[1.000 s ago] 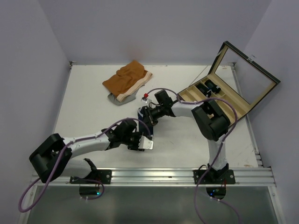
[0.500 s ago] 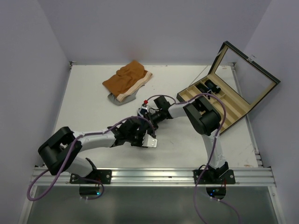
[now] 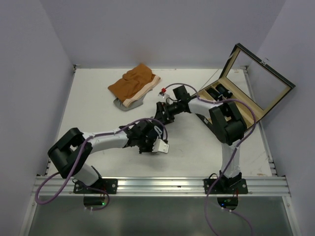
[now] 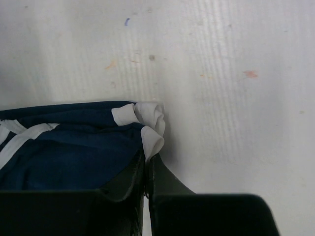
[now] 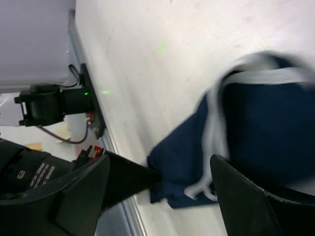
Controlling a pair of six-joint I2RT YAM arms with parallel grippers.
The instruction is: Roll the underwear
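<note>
While the left jaws pinch the underwear [image 4: 74, 147] edge shut on the tabletop [image 4: 221, 59], the right jaws are wide open above the cloth, gripping nothing. Roll slowly, keeping it tight.

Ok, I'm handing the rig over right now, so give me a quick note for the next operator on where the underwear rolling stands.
Left gripper: shut on the underwear, pinching its white-trimmed edge.
Right gripper: open, fingers spread above the cloth; that view is blurred.
Underwear: on the table between the two arms, bunched, mostly hidden from above.
Done: one edge gripped.
Left: no tidy roll shows yet; finish rolling, then release.
Orange shorts lie apart at the back.
</note>
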